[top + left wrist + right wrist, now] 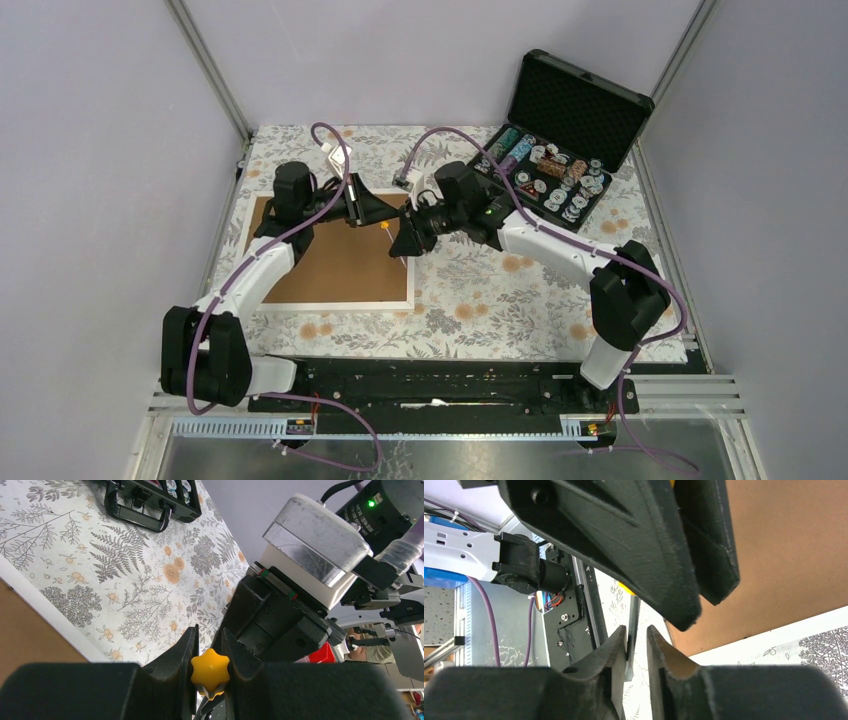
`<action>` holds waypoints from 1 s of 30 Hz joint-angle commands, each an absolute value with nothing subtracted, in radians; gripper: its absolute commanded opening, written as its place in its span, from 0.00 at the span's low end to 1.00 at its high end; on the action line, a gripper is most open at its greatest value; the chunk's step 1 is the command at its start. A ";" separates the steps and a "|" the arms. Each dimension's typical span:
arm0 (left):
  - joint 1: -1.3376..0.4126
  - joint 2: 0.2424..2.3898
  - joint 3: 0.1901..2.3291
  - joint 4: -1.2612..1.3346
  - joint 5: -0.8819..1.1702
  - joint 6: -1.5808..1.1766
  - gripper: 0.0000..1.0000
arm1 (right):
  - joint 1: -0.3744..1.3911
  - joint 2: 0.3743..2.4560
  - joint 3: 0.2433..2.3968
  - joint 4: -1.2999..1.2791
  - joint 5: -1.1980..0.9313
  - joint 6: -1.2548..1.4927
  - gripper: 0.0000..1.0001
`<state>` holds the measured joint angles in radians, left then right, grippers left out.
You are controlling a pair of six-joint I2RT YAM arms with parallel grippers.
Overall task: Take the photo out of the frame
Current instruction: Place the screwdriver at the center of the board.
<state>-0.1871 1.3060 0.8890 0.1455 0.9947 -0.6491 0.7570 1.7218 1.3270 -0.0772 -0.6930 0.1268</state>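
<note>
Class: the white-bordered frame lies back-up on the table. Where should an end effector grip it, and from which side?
Probably the white border of the frame, at its near-right corner, coming from the near side. It lies flat, so only the thin rim offers an edge, and that corner looks unobstructed.

Three cameras, one corner of the frame point(340, 262).
The fixed camera looks down from above and behind the arm bases, taking in the whole table point(500, 290). Each wrist camera sits close behind its own fingers, the left gripper point(209, 647) and right gripper point(636, 635) facing each other. All views share the frame's brown back; overhead and left wrist also share the yellow knob point(210, 667).
</note>
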 commanded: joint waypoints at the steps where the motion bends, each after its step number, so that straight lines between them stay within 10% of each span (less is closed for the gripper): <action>1: -0.204 1.266 0.879 0.183 1.041 -0.695 0.02 | 0.752 1.708 1.374 -0.024 -0.604 0.127 0.18; 3: -0.205 1.269 0.879 0.183 1.040 -0.695 0.11 | 0.750 1.701 1.375 -0.035 -0.600 0.115 0.01; 7: -0.194 1.270 0.912 0.095 1.038 -0.628 0.52 | 0.714 1.678 1.371 -0.116 -0.624 0.089 0.00; 15: -0.092 1.271 1.016 -0.246 0.964 -0.324 0.95 | 0.500 1.525 1.191 -0.357 -0.571 -0.094 0.00; 30: 0.018 1.274 1.075 -0.637 0.795 0.121 0.99 | 0.052 1.441 0.780 -0.539 -0.204 -0.430 0.00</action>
